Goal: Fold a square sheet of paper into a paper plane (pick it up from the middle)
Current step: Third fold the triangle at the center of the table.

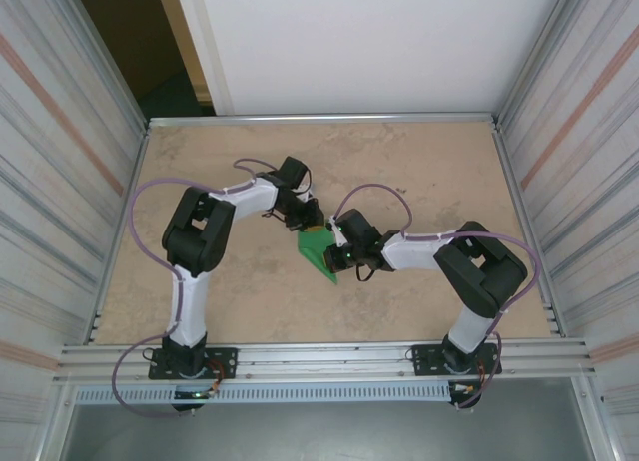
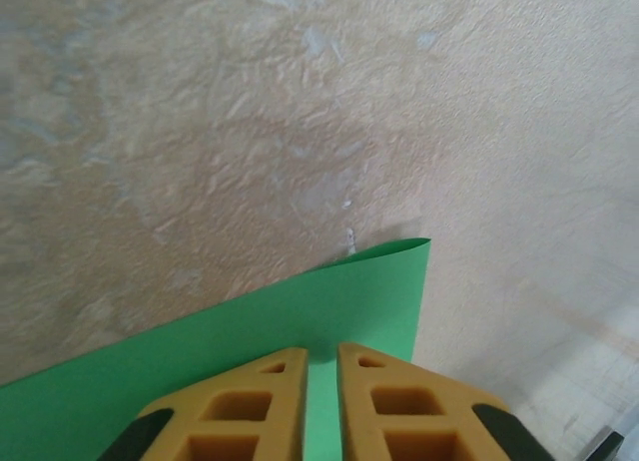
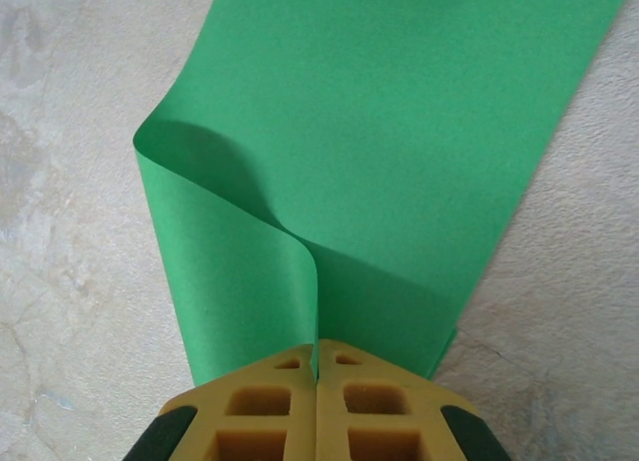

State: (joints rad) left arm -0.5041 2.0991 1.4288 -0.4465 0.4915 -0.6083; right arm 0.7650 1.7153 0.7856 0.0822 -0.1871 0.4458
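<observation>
The square sheet of paper (image 1: pixel 318 249) is bright green and sits mid-table between both arms, partly folded and lifted. My right gripper (image 3: pixel 317 349) is shut on a raised, curled edge of the paper (image 3: pixel 399 132), which bulges up to the left of the pinch. In the top view the right gripper (image 1: pixel 339 249) sits at the sheet's right side. My left gripper (image 2: pixel 321 356) hovers over the far end of the paper (image 2: pixel 300 311), its yellow fingers a narrow gap apart with green showing through the gap. In the top view the left gripper (image 1: pixel 312 222) is at the sheet's upper edge.
The tabletop (image 1: pixel 429 172) is a mottled beige surface with metal rails round it. Corrugated walls close in the left and right sides. A metal rail (image 1: pixel 319 356) carrying both arm bases runs along the near edge.
</observation>
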